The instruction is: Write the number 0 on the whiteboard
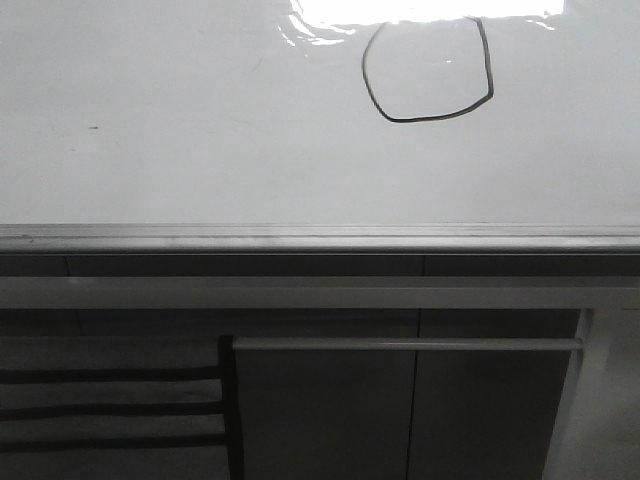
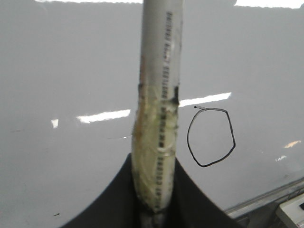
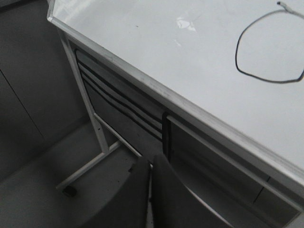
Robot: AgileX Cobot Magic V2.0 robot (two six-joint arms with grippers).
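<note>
The number 0 [image 1: 428,72] is a thin black lopsided loop just right of the middle of the whiteboard [image 1: 200,130]; it also shows in the left wrist view [image 2: 211,137] and the right wrist view [image 3: 270,47]. My left gripper [image 2: 154,190] is shut on a white marker [image 2: 159,95] wrapped in yellowish tape, held off the whiteboard [image 2: 71,71] beside the loop; the marker's tip is out of view. My right gripper [image 3: 151,164] is shut and empty, below the whiteboard's edge [image 3: 156,90]. Neither gripper shows in the front view.
The board's grey metal edge rail [image 1: 320,238] runs across the front. Below it are grey floor tiles [image 1: 330,410], a horizontal bar [image 1: 400,343] and a white stand leg [image 3: 88,114] on the floor. A tiny dark speck [image 1: 93,127] marks the board's left part.
</note>
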